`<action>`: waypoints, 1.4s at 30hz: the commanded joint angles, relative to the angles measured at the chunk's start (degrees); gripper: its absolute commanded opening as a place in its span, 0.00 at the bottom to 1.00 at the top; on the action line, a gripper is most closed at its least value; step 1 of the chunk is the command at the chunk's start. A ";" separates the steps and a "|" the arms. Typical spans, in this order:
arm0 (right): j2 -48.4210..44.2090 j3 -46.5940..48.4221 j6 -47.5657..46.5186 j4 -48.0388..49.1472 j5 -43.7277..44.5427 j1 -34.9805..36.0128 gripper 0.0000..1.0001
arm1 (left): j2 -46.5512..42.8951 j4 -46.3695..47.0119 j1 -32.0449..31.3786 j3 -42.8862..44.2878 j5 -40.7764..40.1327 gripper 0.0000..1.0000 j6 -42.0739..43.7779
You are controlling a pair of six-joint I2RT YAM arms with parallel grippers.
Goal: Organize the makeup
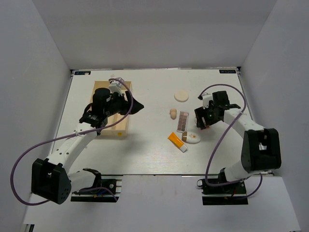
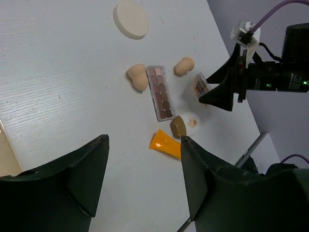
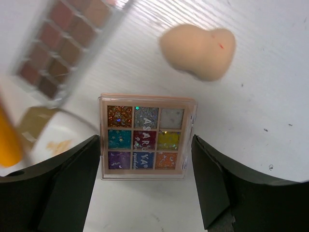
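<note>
R claw [image 1: 204, 122] tight on glitter palette [image 3: 146, 137], wrist pitched down; L claw [image 2: 145, 142] part open by wooden box [image 1: 118, 128].

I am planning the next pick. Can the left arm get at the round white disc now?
Probably yes. The left gripper is open, and nothing lies between it and the round white disc; the right gripper is off at the square palette.

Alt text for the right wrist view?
A square nine-pan glitter palette is held in the right pincer, a dark finger on each side, over a white table. A beige sponge lies beyond it, a long brown palette blurred at upper left.
</note>
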 commanded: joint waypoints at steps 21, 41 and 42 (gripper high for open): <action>29.96 60.74 2.82 -8.57 -17.49 30.93 0.13 | -34.62 3.45 0.78 -6.92 -18.68 0.70 8.52; 53.97 84.09 4.23 22.09 -9.86 35.78 0.04 | -39.02 3.44 1.31 -8.51 -19.22 0.70 9.66; 55.89 84.61 4.14 22.80 -8.80 35.78 0.05 | -39.02 3.36 1.31 -8.59 -19.22 0.70 9.66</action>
